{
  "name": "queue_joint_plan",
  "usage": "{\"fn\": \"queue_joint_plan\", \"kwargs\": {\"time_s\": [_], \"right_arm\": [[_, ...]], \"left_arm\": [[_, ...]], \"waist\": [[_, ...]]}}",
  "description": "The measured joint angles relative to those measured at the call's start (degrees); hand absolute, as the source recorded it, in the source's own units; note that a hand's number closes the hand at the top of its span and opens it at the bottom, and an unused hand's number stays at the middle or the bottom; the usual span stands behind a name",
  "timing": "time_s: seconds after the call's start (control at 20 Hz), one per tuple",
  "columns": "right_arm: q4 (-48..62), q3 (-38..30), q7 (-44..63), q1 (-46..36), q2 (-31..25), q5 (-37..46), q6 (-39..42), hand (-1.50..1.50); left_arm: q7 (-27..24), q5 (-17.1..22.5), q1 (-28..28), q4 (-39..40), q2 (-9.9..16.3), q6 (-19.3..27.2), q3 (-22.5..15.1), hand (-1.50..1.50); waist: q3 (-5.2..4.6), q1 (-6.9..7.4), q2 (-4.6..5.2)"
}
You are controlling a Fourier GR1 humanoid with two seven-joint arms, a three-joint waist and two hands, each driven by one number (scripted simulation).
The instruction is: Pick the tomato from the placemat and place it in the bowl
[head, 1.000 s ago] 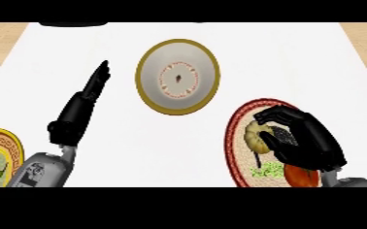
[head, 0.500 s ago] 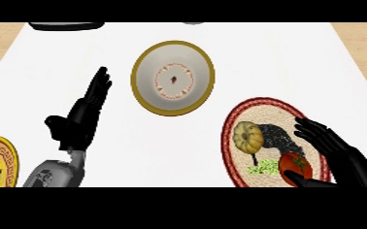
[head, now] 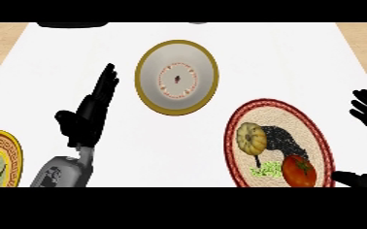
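Right hand (head: 360, 107) has pulled off the placemat (head: 315, 126) to the right edge since a second ago; it no longer covers the tomato (head: 299, 171). Hand mostly cut off: only spread fingertips and a bit of thumb show, holding nothing. One placemat, right; one bowl (head: 177, 77), centre, apart from it. Left hand (head: 90, 113) rests at left, fingers straight, pressed together, touching nothing. One plate (head: 8, 157), cut off at left edge. One tomato, on placemat's lower part, beside a pale gourd (head: 251, 137).

The white counter (head: 287, 63) carries a gold-rimmed bowl (head: 176, 77), a round red-rimmed placemat (head: 315, 140) and a yellow-rimmed plate (head: 8, 157).
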Motion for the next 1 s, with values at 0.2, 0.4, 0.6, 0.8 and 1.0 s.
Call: {"fn": "queue_joint_plan", "kwargs": {"time_s": [0.2, 0.4, 0.6, 0.8, 1.0], "right_arm": [[0.8, -1.1, 9.4, -5.0, -3.7, -3.3, 2.5, -1.50], [2.9, 0.0, 16.8, -8.1, -6.4, -6.0, 6.2, -1.50], [5.2, 2.5, 22.4, -10.3, -7.9, -7.5, 10.3, -1.50], [6.7, 5.3, 24.2, -9.7, -6.5, -5.8, 13.7, -1.50], [8.5, 4.4, 24.5, -9.0, -4.5, -5.1, 18.2, -1.50]], "left_arm": [[0.1, -0.5, -0.5, 0.6, -1.0, -0.3, 0.2, 0.00], [-0.2, -0.9, -0.9, 1.5, -1.4, -0.8, 0.9, 0.00], [-0.4, -0.4, -1.4, 2.2, -1.1, -2.2, 2.1, 0.00], [-0.9, -1.6, 0.0, 1.4, -1.7, -2.3, 1.9, 0.00], [-1.4, -2.6, 1.8, 0.8, -2.6, -3.0, 2.4, 0.00]], "waist": [[0.00, 0.42, 0.07], [0.00, 0.58, 0.11], [0.02, 0.67, 0.13], [0.03, 0.52, 0.07], [0.06, 0.33, 0.03]]}}
